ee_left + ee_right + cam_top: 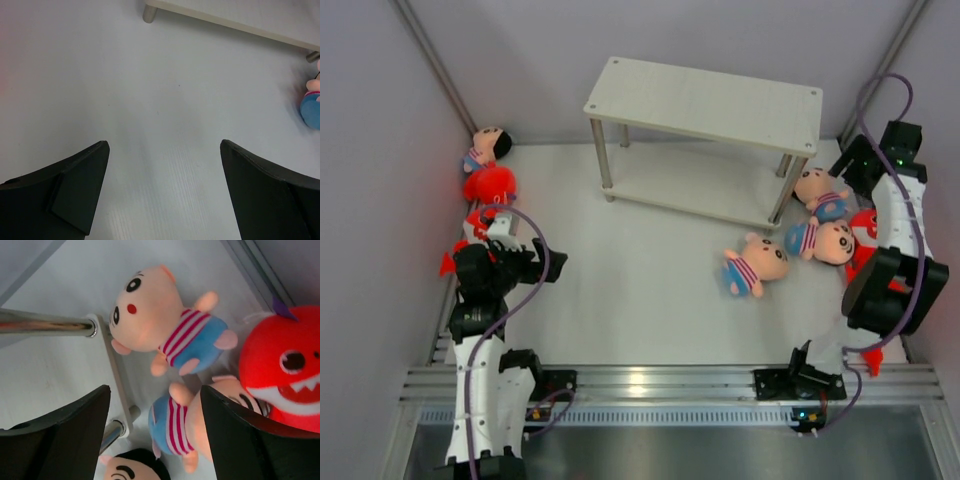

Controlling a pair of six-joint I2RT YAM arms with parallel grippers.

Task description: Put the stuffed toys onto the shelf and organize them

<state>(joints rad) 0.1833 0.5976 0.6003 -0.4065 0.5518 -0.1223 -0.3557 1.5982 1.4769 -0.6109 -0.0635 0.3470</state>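
The shelf (705,100) stands at the back centre with both boards bare. Three peach dolls lie right of it on the table: one by the shelf's right leg (820,190), one below it (830,240), one further left (757,265). A red shark (865,235) lies beside them. My right gripper (850,165) is open above this group. In its wrist view the gripper (155,392) hangs over a striped doll (185,427), with another doll (150,315) and the shark (285,370) close by. My left gripper (552,263) is open and empty (163,145) over bare table.
At the far left lie a black-haired doll (488,148) and red sharks (488,185), against the left wall. A shelf leg (45,322) and the lower board's edge (112,375) are close to my right gripper. The shelf's front edge (235,15) shows in the left wrist view.
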